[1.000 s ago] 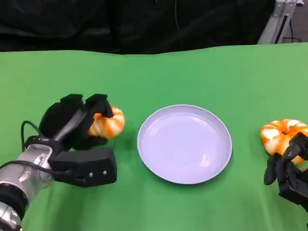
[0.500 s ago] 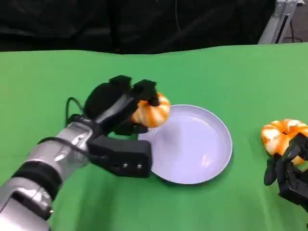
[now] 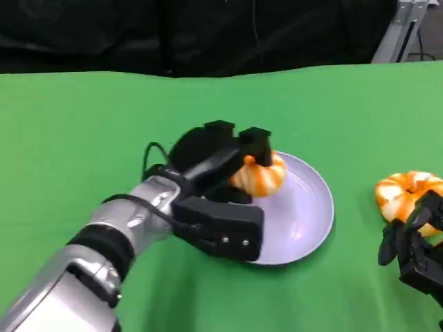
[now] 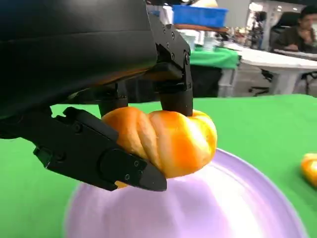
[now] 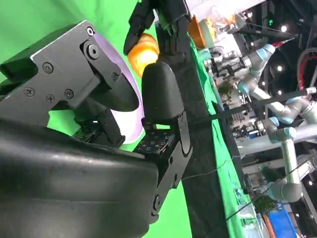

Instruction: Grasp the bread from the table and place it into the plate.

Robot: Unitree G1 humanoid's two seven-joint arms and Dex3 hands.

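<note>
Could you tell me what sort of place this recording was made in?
Probably a robotics lab or demo hall. The work happens on a green-covered table with a black curtain behind, and the right wrist view shows other robot arms and more green tables nearby.

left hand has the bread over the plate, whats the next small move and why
Probably lower it a little, then open the fingers. The left hand grips the bread above the plate, and the left wrist view shows a gap beneath it, so releasing now would drop it rather than place it.
</note>
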